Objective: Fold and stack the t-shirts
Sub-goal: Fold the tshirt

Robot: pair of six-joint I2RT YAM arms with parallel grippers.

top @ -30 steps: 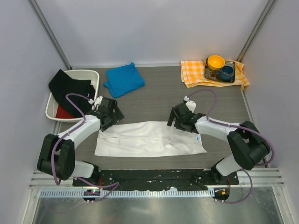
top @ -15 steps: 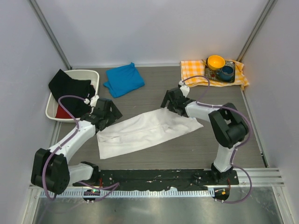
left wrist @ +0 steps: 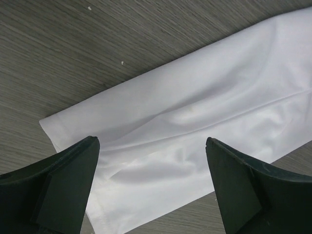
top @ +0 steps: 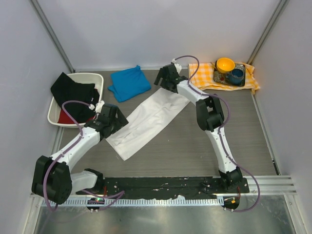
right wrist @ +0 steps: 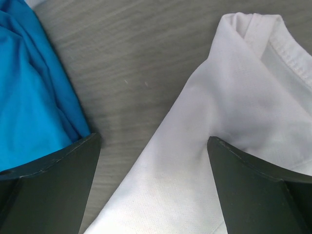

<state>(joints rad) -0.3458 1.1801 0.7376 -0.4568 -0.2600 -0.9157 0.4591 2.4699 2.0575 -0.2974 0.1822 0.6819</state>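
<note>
While the left claw (top: 111, 120) hangs low over the table (top: 195, 146), its jaws stand spread wide with nothing pinched between them. Directly beneath it lies the near end of the white t-shirt (top: 146, 121), with a hem corner just ahead of one finger in the wrist view. Whether the tips touch the cloth, I cannot tell. The shirt lies flat as a long strip, running diagonally away from this claw toward the other one. Out past this claw's far side sits a white bin (top: 92, 75) heaped with black cloth (top: 73, 92).

The right claw (top: 165, 78) is on a fully stretched arm, jaws likewise wide apart and gripping nothing. Under it is the strip's other end, stitched seam showing. Just beside one finger is the blue t-shirt (top: 129, 83), folded, close to the white one but apart from it, with bare table between. On the claw's opposite side lies an orange-and-white checked cloth (top: 202, 78) carrying a small tray (top: 218, 78) with a yellow bowl (top: 225, 64) and a blue cup (top: 237, 74).
</note>
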